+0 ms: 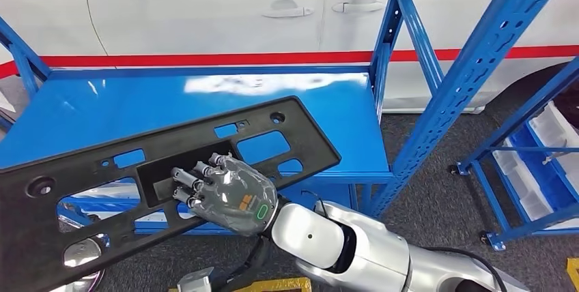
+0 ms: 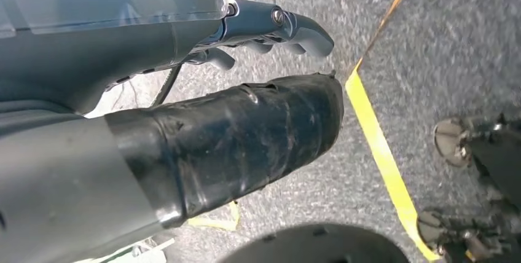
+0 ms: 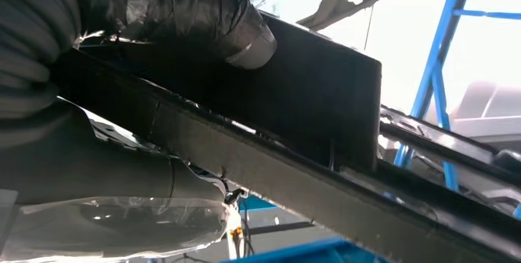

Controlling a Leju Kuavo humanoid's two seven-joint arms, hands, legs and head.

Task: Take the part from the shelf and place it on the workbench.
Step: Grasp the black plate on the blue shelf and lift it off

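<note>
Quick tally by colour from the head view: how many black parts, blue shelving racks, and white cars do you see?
Black part, held by the right robot hand: 1
Blue shelving racks: 2
White car: 1
Total: 4

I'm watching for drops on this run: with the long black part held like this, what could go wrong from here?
The right robot hand grips the black part at one spot near its middle, so the long tilted ends could swing or slip. Its far end lies near the blue shelf upright and could catch there.
</note>
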